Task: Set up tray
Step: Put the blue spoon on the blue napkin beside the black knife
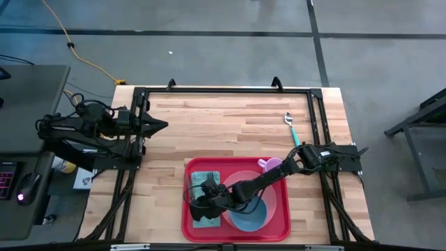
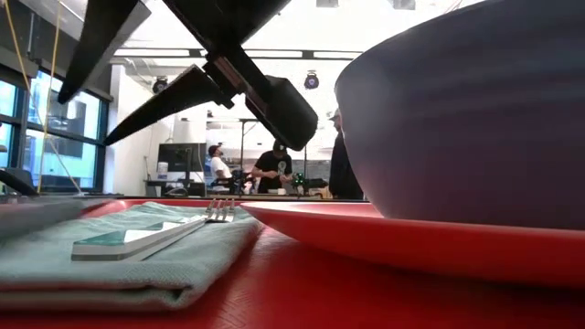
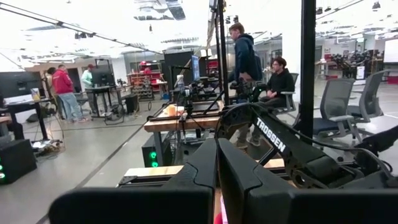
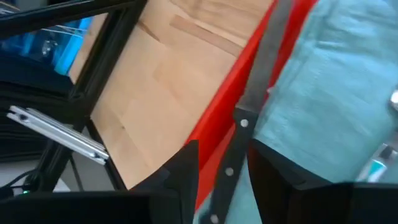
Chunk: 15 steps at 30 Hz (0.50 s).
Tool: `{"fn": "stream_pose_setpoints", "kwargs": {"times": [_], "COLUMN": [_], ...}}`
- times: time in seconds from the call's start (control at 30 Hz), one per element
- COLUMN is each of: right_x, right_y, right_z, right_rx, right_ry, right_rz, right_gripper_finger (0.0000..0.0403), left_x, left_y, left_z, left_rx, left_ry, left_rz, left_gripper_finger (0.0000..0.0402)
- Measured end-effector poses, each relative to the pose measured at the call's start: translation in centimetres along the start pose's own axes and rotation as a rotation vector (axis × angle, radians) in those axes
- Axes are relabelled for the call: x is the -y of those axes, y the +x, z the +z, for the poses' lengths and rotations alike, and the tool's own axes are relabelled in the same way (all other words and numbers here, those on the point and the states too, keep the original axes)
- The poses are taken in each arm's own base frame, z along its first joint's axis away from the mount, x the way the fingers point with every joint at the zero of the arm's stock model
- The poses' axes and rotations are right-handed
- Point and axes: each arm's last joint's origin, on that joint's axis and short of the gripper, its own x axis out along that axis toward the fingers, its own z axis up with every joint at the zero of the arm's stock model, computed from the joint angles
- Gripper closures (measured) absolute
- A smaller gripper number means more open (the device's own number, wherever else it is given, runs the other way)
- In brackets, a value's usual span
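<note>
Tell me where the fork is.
The fork lies on the green napkin at the red tray's left end, beside the pink plate.

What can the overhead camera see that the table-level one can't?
Only overhead: the spoon on the bare wood, the small pink cup, and the left claw parked at the table's far left. Only table-level: people in the room behind. Both: the red tray, green napkin, blue bowl and right claw.

Bright overhead ceiling lights wash out the room behind me. Just beyond my right fingers, the knife and wood blur softly; the nearby bowl looms unfocused.
</note>
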Motion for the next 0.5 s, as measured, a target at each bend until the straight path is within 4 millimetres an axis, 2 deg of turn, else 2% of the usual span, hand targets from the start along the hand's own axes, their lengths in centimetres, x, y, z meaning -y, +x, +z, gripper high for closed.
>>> {"fn": "stream_pose_setpoints", "kwargs": {"times": [0.27,0.5], "right_x": [-0.6,-1.6], "right_y": [0.3,0.6], "right_z": [0.9,3.2], "right_rx": [-0.014,-0.002], "right_ry": [-0.084,-0.243], "right_rz": [0.084,0.224], "right_gripper_finger": [0.0281,0.0280], "left_x": [0.1,0.3], "left_y": [0.0,0.0], "left_z": [-0.1,-0.8], "left_rx": [-0.010,-0.075], "left_ry": [0.002,0.011], "left_rz": [-0.038,-0.072], "left_gripper_finger": [0.0355,0.0355]}}
